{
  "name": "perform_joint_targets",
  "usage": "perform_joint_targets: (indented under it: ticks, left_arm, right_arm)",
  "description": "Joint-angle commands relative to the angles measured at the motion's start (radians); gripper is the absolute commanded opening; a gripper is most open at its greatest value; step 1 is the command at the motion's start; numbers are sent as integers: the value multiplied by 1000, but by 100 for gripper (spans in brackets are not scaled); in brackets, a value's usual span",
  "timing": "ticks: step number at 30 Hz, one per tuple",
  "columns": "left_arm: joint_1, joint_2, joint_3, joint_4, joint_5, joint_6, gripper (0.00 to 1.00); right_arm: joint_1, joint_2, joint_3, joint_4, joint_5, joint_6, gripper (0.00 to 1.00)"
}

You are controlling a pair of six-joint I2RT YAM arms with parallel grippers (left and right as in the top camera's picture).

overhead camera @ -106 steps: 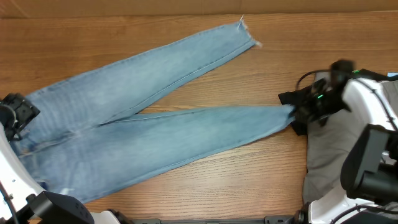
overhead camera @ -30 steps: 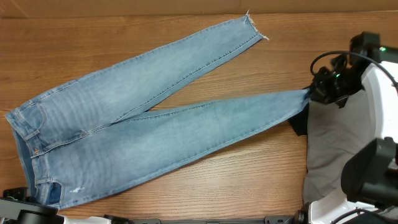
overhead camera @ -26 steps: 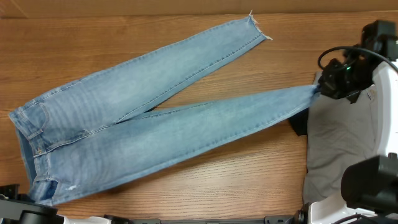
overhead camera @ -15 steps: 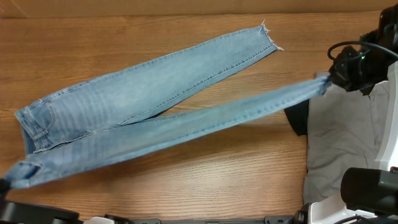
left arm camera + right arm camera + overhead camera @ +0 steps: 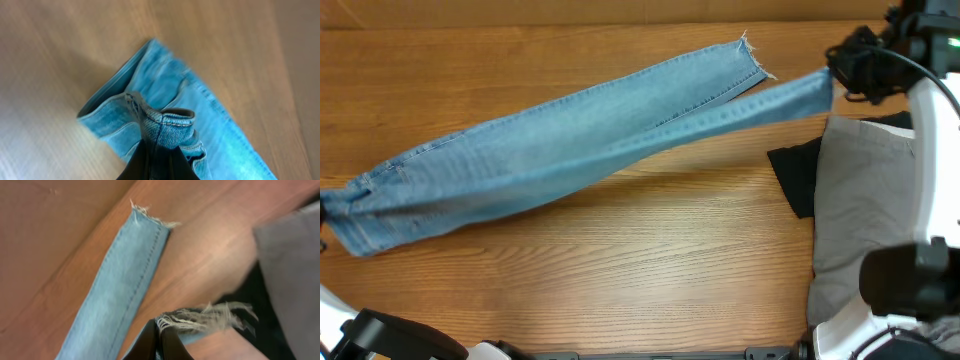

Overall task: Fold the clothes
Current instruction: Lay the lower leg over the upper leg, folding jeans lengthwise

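The clothes, a pair of light-blue jeans [image 5: 570, 135], stretch across the table from the left edge to the far right. One leg lies flat with its frayed hem [image 5: 752, 55] at the back. The other leg hangs taut above it. My right gripper [image 5: 840, 72] is shut on that leg's frayed hem, and the right wrist view shows the fringe [image 5: 210, 316] sticking out past my gripper [image 5: 161, 342]. In the left wrist view my left gripper [image 5: 159, 162] is shut on a bunched fold of the waistband [image 5: 167, 122]. That gripper is outside the overhead view.
A grey garment [image 5: 870, 200] lies at the right side of the wooden table [image 5: 620, 270], with a black cloth [image 5: 795, 175] sticking out from under its left edge. The right arm [image 5: 930, 150] reaches over the grey garment.
Both grippers have carried the near leg and near waist side up and toward the far edge. That leg now hangs over the other one, where before the legs lay spread in a V.
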Motion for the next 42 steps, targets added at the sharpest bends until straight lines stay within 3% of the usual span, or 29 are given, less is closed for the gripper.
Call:
perform_joint_targets:
  ticks: [1,6,13,24,28,35,42]
  left_arm:
    - [-58,-11,35,73,-93,31,4]
    - [-156,1,35,129,-260,31,4]
    - [-243,9,35,124,-324,31,4]
    - [-246,9,35,41,-451,54,4]
    - [-246,9,35,37,-460,57,4]
    - [-246,9,35,52,-469,66,4]
    - [-246,9,35,53,-486,81,4]
  right_arm:
    - [27,86,27,118,41,30,4]
    - [67,212,27,296,29,34,4]
    - [89,363,27,507,10,89,4]
    - [83,431,27,551,25,113,4]
    - [82,429,34,456,50,176,4]
    - [80,425,172,217,93,73,4]
    - [72,425,341,59,93,71,4]
